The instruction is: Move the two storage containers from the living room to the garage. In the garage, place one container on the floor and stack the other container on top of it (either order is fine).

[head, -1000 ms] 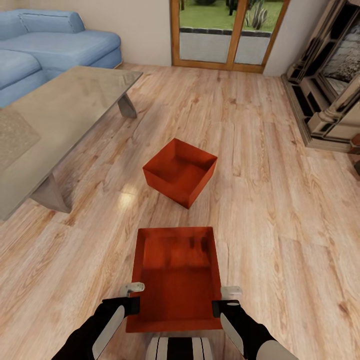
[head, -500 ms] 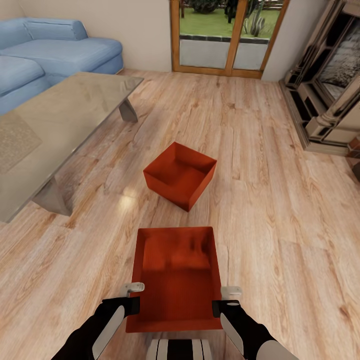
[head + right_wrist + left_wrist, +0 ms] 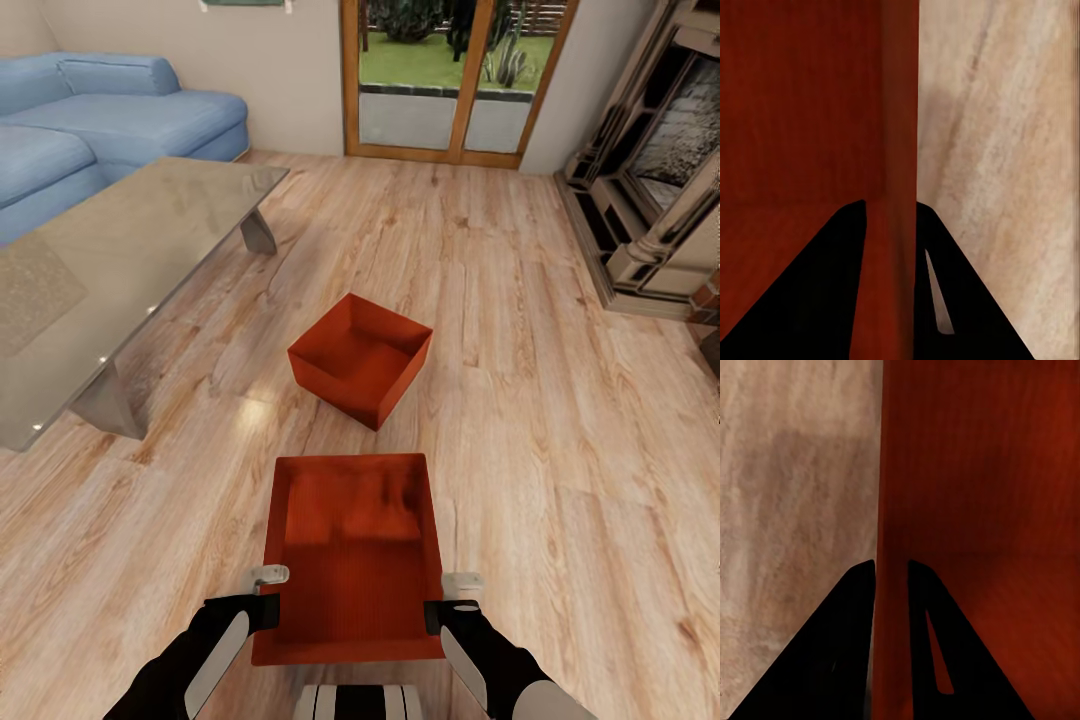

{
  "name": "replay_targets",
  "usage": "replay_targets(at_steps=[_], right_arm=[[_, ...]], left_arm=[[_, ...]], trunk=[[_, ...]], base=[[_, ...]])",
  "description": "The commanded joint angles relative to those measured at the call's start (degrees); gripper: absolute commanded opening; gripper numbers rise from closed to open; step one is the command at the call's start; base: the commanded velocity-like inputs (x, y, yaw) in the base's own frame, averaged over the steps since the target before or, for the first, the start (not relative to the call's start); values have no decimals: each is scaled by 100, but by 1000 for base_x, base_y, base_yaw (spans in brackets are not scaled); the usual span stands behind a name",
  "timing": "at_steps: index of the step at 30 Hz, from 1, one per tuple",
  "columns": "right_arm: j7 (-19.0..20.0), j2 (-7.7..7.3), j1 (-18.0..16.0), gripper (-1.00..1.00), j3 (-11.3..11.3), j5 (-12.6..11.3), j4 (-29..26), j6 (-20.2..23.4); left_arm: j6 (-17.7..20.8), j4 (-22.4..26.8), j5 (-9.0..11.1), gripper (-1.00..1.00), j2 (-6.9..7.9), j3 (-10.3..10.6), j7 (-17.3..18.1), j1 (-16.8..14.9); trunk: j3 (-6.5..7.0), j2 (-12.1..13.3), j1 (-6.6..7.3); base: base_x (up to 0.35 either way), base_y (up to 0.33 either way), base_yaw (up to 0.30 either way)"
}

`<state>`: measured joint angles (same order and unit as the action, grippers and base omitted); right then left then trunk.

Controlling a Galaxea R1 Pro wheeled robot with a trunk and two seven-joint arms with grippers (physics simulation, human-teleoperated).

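One orange-red storage container [image 3: 352, 560] hangs in front of my trunk above the light wood plank floor [image 3: 560, 420], held by both arms. My left gripper [image 3: 268, 595] is shut on its left wall [image 3: 891, 510], one finger on each side of the wall. My right gripper [image 3: 448, 598] is shut on its right wall [image 3: 898, 135] in the same way. The second storage container [image 3: 361, 358] sits on the planks a short way ahead, turned at an angle, open top up and empty.
A glass-topped coffee table [image 3: 120, 270] stands at the left, with a blue sofa [image 3: 110, 115] behind it. A beige fireplace surround [image 3: 660, 190] lines the right side. Wood-framed glass doors [image 3: 455, 80] stand at the far wall.
The whole head view has shifted: the floor container, table and doors sit slightly lower and smaller, so the camera has risen and tilted up. The held container and both grippers keep their place.
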<state>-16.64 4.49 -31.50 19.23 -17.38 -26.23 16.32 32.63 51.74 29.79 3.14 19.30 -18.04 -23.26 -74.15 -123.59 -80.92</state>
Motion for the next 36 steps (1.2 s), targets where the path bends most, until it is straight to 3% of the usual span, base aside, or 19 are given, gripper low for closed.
replay_targets(at_steps=[1,25,30,36], right_arm=[[-32,-11,-4,-100,-17,42,-5,47],[-32,-10,-3,-100,-18,42,-14,47],[-32,-11,-2,-100,-17,42,-10,47],[-32,-10,0,-100,-16,42,-13,47]], left_arm=[[7,12,80,-100,11,30,-68,-3],[7,11,80,-100,11,30,-68,-3],[7,8,80,-100,11,30,-68,-3],[7,9,80,-100,11,30,-68,-3]], trunk=[[24,40,23],[652,1003,550],[748,1203,660],[750,1203,660]], base=[[0,0,0],[0,0,0],[0,0,0],[0,0,0]])
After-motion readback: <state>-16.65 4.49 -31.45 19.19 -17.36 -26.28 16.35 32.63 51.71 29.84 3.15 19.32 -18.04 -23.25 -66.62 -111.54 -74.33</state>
